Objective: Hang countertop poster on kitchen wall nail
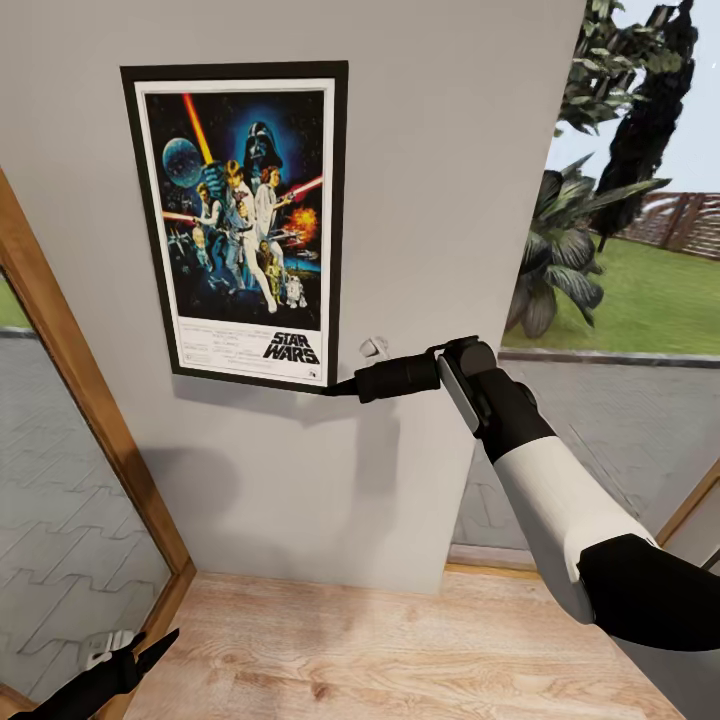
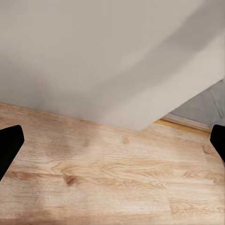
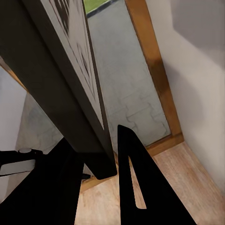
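In front of grey wall (image 1: pixel 440 150), right claw (image 1: pixel 340 387) pinches poster (image 1: pixel 240 220) bottom corner.

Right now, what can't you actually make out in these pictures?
- The nail: the head view shows the poster in front of the wall, covering any nail behind it.
- Right gripper: its fingers straddle the poster's lower corner in the right wrist view; actual contact is unclear.
- Left gripper: cut off by the head view's bottom edge.
- Poster's small print: too fine.

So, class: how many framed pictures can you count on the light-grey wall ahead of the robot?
0. A black-framed Star Wars poster is held clear of the grey wall, its lower right corner pinched by the right gripper. Some could hang outside the picture.
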Tool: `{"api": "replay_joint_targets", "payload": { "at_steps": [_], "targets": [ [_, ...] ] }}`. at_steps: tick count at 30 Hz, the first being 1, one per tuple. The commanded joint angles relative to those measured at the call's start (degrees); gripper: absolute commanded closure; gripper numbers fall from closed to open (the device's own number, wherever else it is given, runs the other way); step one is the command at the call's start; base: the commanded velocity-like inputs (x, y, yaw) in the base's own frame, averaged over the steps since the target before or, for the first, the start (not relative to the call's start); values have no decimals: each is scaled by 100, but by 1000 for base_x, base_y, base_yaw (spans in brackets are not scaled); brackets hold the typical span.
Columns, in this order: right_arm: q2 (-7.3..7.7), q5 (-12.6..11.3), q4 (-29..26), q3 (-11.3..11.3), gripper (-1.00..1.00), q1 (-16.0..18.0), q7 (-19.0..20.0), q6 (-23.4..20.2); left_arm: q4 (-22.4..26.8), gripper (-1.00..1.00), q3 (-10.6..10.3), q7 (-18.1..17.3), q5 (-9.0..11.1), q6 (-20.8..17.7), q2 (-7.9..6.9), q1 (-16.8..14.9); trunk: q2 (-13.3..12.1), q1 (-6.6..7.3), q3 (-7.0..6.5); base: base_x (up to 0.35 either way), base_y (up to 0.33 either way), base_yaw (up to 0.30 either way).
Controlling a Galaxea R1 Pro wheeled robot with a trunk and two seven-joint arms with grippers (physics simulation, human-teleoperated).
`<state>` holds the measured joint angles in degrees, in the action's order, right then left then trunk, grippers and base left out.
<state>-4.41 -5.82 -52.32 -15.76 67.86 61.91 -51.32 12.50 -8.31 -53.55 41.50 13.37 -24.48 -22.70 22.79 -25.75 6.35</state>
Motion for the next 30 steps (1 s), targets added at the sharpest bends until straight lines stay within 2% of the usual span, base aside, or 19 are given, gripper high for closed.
{"api": "replay_joint_targets", "payload": {
  "at_steps": [1,14,30],
  "targets": [
    [1,-60,2,-6,100,7,-21,-53,-6,-100,-48,-7,42,34,-4,-6,13,-4,13,5,0,0],
    [3,-60,7,-6,100,5,-21,-53,-9,-100,-48,-7,42,34,-4,-6,13,-4,13,31,0,0],
    [10,-60,11,2,100,-1,-21,-44,-5,-100,-48,-7,42,34,-6,-6,13,-4,13,112,0,0]
  ]
}}
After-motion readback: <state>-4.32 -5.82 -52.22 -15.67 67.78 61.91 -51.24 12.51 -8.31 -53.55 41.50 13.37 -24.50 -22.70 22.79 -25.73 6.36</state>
